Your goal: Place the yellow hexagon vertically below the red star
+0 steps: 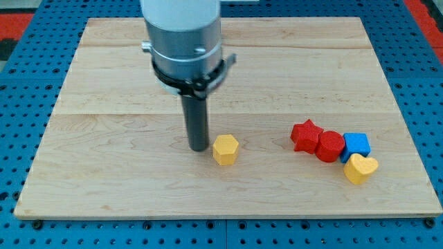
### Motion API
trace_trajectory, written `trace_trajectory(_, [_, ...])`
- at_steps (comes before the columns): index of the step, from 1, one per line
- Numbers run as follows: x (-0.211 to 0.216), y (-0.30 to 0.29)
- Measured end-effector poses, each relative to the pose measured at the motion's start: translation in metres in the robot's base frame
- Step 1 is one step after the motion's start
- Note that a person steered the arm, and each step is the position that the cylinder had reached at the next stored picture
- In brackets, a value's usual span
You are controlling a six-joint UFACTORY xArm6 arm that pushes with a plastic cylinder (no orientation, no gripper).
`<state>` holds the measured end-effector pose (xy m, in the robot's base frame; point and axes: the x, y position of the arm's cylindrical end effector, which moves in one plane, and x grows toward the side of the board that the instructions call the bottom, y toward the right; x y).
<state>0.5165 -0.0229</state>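
The yellow hexagon [225,149] lies on the wooden board [104,138] near the middle, toward the view's bottom. My tip [199,147] rests on the board just to the hexagon's left, close to it or touching it. The red star [305,135] lies well to the hexagon's right, at the left end of a tight cluster of blocks.
Against the red star's right side sits a red block of roundish shape [331,146]. A blue block [356,144] is to its right, and a yellow heart [361,168] lies just below the blue block. The board's bottom edge runs close under the cluster.
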Motion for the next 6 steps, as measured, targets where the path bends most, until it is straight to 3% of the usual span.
trace_trajectory(2, [0.015, 0.110])
trace_trajectory(3, [0.008, 0.076])
trace_trajectory(5, [-0.111, -0.030])
trace_trajectory(6, [-0.152, -0.075])
